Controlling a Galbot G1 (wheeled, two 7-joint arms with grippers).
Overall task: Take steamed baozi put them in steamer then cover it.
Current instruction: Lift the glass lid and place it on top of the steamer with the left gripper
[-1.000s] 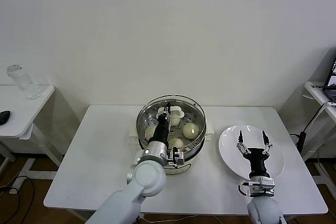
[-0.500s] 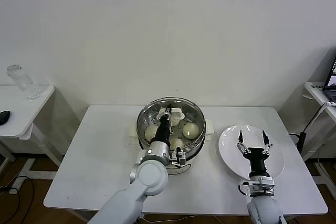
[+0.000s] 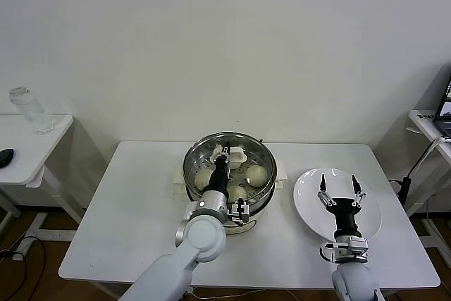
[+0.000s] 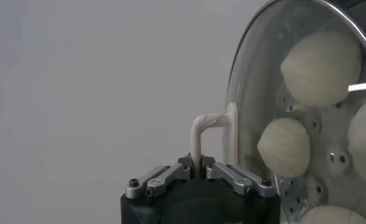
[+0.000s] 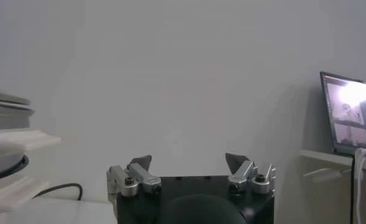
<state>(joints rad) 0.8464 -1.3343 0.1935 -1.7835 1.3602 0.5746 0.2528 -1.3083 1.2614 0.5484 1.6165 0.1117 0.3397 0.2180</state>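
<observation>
Head view is showing the left gripper (image 3: pixel 224 151) pinching the cream-white handle of the cover (image 3: pixel 236 144) and holding it over the steamer (image 3: pixel 262 187). In the left wrist view the jaws are pressing together on the thin stem of that handle (image 4: pixel 202 131), with the glass disc standing on edge in that picture and the buns showing through it.

In my judgement the covering step is nearly finishing: the lid is sitting over the basket, but I cannot tell whether its metal rim is seated all the way round. To do this well, the arm should be keeping the lid level and centred on the steel rim, lowering until the rim is resting evenly, and only then letting go and lifting straight up so the handle is not dragged sideways.

The steamer is standing on the table (image 3: pixel 134 202), and the steamed baozi (image 3: pixel 256 173) are lying inside it on the perforated floor; 3 are clearly showing in the head view, and 4 in part in the left wrist view (image 4: pixel 320 59).

The right gripper (image 3: pixel 340 190) is hovering over the white plate (image 3: pixel 371 216) with its fingers spread and nothing between them. The plate is holding no buns where it is visible.
</observation>
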